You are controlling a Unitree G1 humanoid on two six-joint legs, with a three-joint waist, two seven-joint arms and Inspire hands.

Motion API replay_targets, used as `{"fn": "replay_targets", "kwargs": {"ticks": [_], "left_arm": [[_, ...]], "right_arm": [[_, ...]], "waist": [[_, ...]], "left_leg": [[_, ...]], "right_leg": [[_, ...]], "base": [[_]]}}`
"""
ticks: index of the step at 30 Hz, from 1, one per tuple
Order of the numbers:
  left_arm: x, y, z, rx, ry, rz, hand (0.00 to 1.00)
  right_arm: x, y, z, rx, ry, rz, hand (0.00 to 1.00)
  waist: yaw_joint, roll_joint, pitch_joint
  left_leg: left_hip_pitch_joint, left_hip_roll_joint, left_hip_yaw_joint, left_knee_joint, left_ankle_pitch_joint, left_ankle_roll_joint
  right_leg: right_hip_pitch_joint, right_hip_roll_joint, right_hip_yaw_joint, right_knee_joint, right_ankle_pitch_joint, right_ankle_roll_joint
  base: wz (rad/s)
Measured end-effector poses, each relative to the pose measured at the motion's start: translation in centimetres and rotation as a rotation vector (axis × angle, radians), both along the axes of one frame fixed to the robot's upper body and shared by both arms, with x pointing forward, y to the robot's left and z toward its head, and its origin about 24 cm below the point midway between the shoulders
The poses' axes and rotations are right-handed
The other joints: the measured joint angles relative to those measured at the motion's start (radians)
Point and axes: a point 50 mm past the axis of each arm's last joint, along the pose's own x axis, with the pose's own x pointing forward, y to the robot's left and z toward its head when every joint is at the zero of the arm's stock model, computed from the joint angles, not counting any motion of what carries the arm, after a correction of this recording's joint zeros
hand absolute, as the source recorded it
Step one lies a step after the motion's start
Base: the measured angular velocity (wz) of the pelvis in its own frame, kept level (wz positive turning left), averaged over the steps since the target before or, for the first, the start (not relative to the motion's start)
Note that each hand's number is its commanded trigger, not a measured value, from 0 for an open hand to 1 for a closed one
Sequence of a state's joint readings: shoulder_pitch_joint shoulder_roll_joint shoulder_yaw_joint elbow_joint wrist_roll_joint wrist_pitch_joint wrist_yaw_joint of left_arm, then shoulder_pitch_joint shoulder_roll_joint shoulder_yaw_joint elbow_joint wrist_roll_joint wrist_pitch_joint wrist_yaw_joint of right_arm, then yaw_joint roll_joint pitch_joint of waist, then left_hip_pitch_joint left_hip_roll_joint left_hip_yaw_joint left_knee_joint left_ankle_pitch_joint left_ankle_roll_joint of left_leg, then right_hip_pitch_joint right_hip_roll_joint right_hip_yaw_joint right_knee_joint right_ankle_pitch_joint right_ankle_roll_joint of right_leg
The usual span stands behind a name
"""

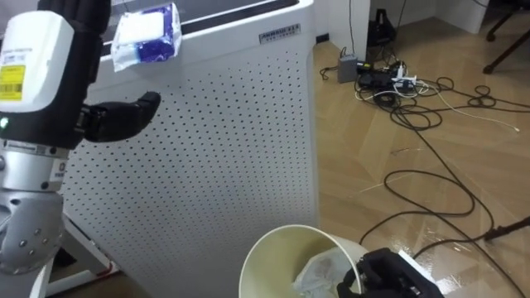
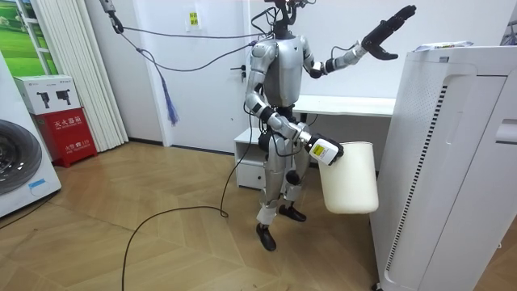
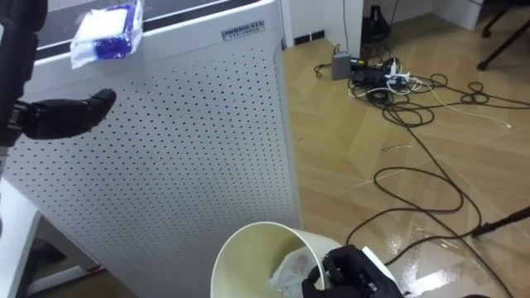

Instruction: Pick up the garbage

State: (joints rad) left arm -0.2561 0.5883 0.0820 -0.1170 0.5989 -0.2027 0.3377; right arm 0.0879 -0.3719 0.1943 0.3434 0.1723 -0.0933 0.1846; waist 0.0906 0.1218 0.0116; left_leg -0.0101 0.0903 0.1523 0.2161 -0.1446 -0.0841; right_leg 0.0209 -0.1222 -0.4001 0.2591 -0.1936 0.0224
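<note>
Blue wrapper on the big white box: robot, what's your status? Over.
Left robot hand open, raised near blue wrapper atop white box. Right robot hand grips bin. Nothing in the way.

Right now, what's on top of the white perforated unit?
A blue and white packet lies at the near top edge of the perforated unit, beside the open left hand. The top further left is hidden behind that arm. The right hand grips the bin.

air purifier (image 1: pixel 207 149): 1
packet (image 1: pixel 147 33): 1, on top of the air purifier
bin (image 1: pixel 272 255): 1, just in front of the air purifier
wrapper (image 1: pixel 319 269): 1, inside the bin
desk (image 2: pixel 347 105): 1, behind the air purifier
washing machine (image 2: pixel 16 166): 1, well apart from the air purifier
red box (image 2: pixel 69 133): 1
white box (image 2: pixel 44 90): 1
</note>
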Motion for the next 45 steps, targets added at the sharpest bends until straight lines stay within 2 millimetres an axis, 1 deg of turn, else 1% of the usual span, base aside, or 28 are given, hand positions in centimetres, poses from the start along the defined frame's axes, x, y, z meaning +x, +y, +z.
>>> {"fn": "replay_targets", "kwargs": {"ticks": [3, 13, 17, 18, 23, 34, 40, 42, 45], "left_arm": [[0.0, 0.5, 0.4, 0.023, -0.001, 0.021, 0.00], [0.1, 0.6, 0.3, 0.010, 0.033, 0.028, 0.00], [0.5, 1.3, 0.1, 0.029, 0.073, 0.054, 0.00], [0.6, 1.4, 0.1, 0.031, 0.087, 0.060, 0.00], [0.9, 1.3, 0.4, 0.023, 0.122, 0.042, 0.00], [1.5, 1.7, -0.1, 0.013, 0.283, 0.045, 0.00], [2.6, 2.6, 0.3, 0.024, 0.375, 0.055, 0.00], [2.9, 3.0, -0.1, 0.018, 0.415, 0.071, 0.00], [3.1, 3.1, -0.4, 0.012, 0.458, 0.062, 0.00]], "right_arm": [[0.0, -0.1, 0.0, -0.004, 0.001, 0.001, 1.00], [-0.1, -0.4, 0.0, -0.020, 0.011, 0.009, 1.00], [-0.1, -0.3, -0.1, -0.036, 0.016, 0.027, 1.00], [-0.1, -0.3, -0.1, -0.037, 0.018, 0.028, 1.00], [-0.2, -0.3, -0.2, -0.038, 0.031, 0.027, 1.00], [-0.2, -0.4, -0.3, -0.040, 0.051, 0.021, 1.00], [-0.2, -0.5, -0.2, -0.040, 0.054, 0.027, 1.00], [-0.2, -0.4, -0.2, -0.038, 0.054, 0.032, 1.00], [-0.2, -0.4, -0.2, -0.036, 0.054, 0.032, 1.00]], "waist": [[0.000, 0.001, 0.0006], [-0.001, 0.015, 0.0054], [-0.003, 0.027, 0.0093], [-0.005, 0.030, 0.0079], [-0.005, 0.031, 0.0069], [-0.012, 0.032, 0.0065], [-0.013, 0.038, 0.0021], [-0.013, 0.043, -0.0014], [-0.018, 0.046, -0.0014]], "left_leg": [[0.001, -0.001, 0.000, -0.003, 0.000, 0.000], [-0.003, -0.001, 0.000, -0.004, 0.000, 0.000], [-0.008, -0.001, 0.000, -0.004, 0.000, 0.000], [-0.012, -0.001, 0.000, -0.003, 0.000, 0.000], [-0.011, -0.001, 0.001, -0.003, 0.000, 0.000], [-0.003, 0.000, 0.011, -0.013, 0.000, 0.001], [-0.005, -0.001, 0.019, -0.013, 0.002, 0.003], [-0.004, -0.002, 0.019, -0.013, 0.002, 0.003], [-0.003, 0.000, 0.019, -0.013, 0.002, 0.003]], "right_leg": [[0.001, 0.000, -0.001, 0.000, 0.000, 0.000], [0.001, -0.001, -0.009, -0.002, 0.000, 0.000], [-0.003, 0.000, -0.009, -0.004, 0.000, 0.000], [-0.005, -0.001, -0.011, -0.004, 0.000, 0.001], [-0.004, -0.001, -0.011, -0.004, -0.001, 0.001], [-0.005, -0.001, -0.008, -0.004, -0.001, 0.001], [-0.013, -0.002, 0.004, 0.000, -0.001, 0.002], [-0.016, -0.002, 0.011, 0.001, -0.001, 0.002], [-0.017, 0.000, 0.015, 0.001, -0.001, 0.001]], "base": [[0.00], [0.01], [0.01], [0.05], [0.01], [-0.01], [-0.04], [-0.07], [-0.04]]}}
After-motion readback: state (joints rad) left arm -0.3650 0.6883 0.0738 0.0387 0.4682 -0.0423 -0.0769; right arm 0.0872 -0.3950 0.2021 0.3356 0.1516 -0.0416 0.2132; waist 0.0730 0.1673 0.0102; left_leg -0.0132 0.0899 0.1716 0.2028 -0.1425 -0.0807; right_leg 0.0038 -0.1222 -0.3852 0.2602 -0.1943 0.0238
